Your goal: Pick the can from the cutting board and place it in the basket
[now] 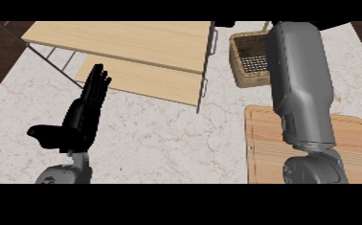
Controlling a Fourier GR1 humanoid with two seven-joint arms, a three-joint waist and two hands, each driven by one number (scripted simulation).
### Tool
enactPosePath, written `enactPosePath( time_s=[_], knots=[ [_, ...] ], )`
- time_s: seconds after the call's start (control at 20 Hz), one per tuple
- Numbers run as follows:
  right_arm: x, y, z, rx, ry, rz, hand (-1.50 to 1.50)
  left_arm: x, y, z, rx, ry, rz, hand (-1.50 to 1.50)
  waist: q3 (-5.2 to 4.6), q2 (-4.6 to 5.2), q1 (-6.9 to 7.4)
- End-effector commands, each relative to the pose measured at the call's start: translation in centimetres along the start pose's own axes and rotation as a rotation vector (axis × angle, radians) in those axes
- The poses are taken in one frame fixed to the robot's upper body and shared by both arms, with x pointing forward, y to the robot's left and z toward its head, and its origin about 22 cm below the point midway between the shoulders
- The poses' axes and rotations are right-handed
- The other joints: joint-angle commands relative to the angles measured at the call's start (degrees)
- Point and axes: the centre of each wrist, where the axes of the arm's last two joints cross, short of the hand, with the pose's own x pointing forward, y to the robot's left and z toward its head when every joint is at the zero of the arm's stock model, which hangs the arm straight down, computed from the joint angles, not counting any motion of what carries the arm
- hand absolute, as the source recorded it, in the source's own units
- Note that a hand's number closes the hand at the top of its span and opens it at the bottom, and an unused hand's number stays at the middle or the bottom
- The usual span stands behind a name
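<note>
1. Can: not visible anywhere. Can't tell where it is; nothing shows on the bare part of the board, and the right forearm covers a good part of the view.
2. Board (267, 145): light wood, at the lower right of the counter, below the basket. Its left edge and top-left corner are visible; the right forearm lies across its middle and right side.
3. Basket (247, 59): woven wicker, square, sitting above the board near the upper right. Dark mesh-like floor visible inside, with no object showing in the visible part. Its right side is hidden behind the right forearm.
4. Right forearm (302, 90): grey, runs from the lower edge up over the board and past the basket's right side to the top of the view. The right hand itself is out of view, so can't tell its finger state.
5. Left hand (83, 111): black, well left of the board over the counter, fingers straight and pointing up, thumb sticking out to the left. Open, holding nothing.
6. Counter (163, 138): pale marble, left of the board.
7. Shelf (134, 51): light wood, two tiers with a thin dark metal frame, left of the basket, upper left of the view.
</note>
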Motion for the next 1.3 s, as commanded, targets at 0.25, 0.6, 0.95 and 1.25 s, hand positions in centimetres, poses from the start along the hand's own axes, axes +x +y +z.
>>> enactPosePath(
  time_s=[0.25,0.6,0.95,1.25],
  knots=[
    [0.7,-1.1,1.8,-0.159,0.123,-0.228,-1.5,-0.1,0.0,-0.6,0.016,-0.002,-0.027,0.0,0.0,0.14,-1.34],
    [2.0,-5.7,1.7,-0.343,0.107,-0.225,-1.5,-0.4,-1.1,0.1,0.023,0.01,0.013,0.0,-0.07,-0.36,-1.37],
    [1.5,-10.1,0.4,-0.464,0.196,-0.281,-1.5,-1.0,-0.1,0.5,0.022,0.025,-0.01,0.0,-0.12,-0.94,-1.8],
    [0.8,-13.5,2.0,-0.537,0.182,-0.364,-1.5,-0.1,-0.5,0.0,0.014,0.026,0.01,0.0,-0.06,-1.2,-1.02]
  ],
)
